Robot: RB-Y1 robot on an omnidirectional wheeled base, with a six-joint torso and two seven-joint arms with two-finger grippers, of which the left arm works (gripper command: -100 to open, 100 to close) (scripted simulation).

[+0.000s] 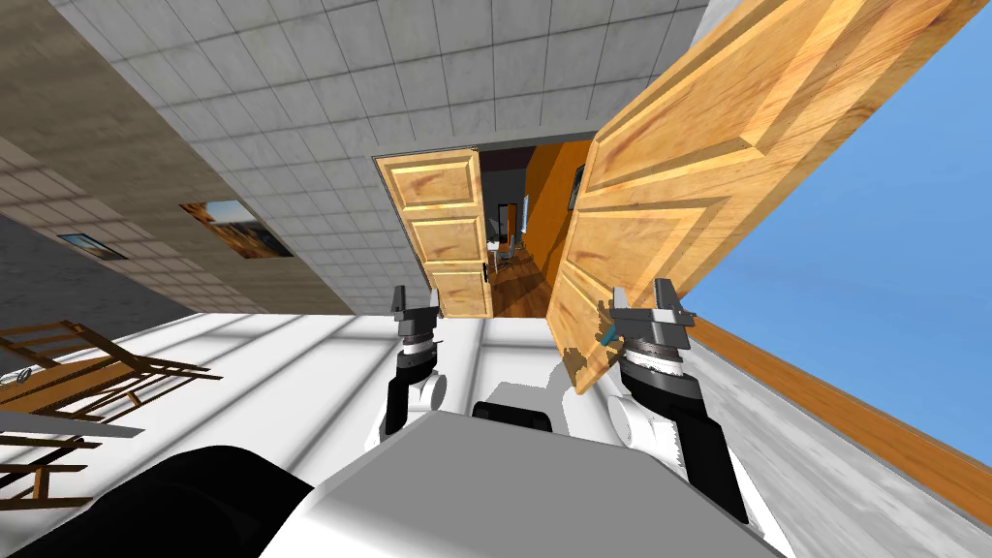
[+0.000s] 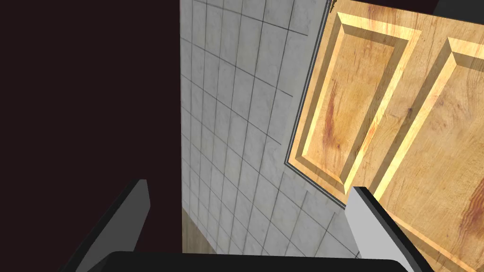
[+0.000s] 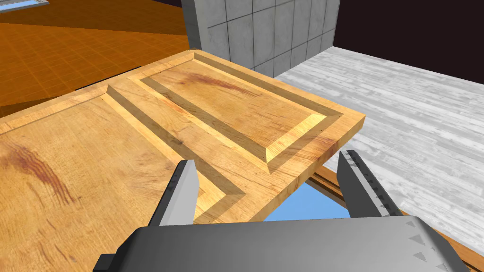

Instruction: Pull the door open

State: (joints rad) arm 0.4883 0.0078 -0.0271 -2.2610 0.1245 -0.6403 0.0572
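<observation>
A double door of light wood stands ahead. Its right leaf point(image 1: 697, 165) is swung far out toward me, with a small teal handle point(image 1: 608, 336) near its free edge. My right gripper point(image 1: 641, 302) is at that edge beside the handle. In the right wrist view the right gripper point(image 3: 272, 189) is open and straddles the edge of the leaf point(image 3: 189, 118), one finger over the panelled face, the other past it. The left leaf point(image 1: 446, 232) with a black handle point(image 1: 486, 273) stands near its frame. My left gripper point(image 1: 415, 308) is open in front of it, holding nothing point(image 2: 246, 222), with the left leaf point(image 2: 401, 118) beyond.
A grey tiled wall point(image 1: 387, 87) surrounds the doorway. An orange-walled room point(image 1: 528, 281) shows through the gap. A blue wall point(image 1: 872, 242) with a wooden baseboard point(image 1: 843, 407) runs close on my right. A wooden chair frame point(image 1: 68, 368) lies at my left on the pale floor.
</observation>
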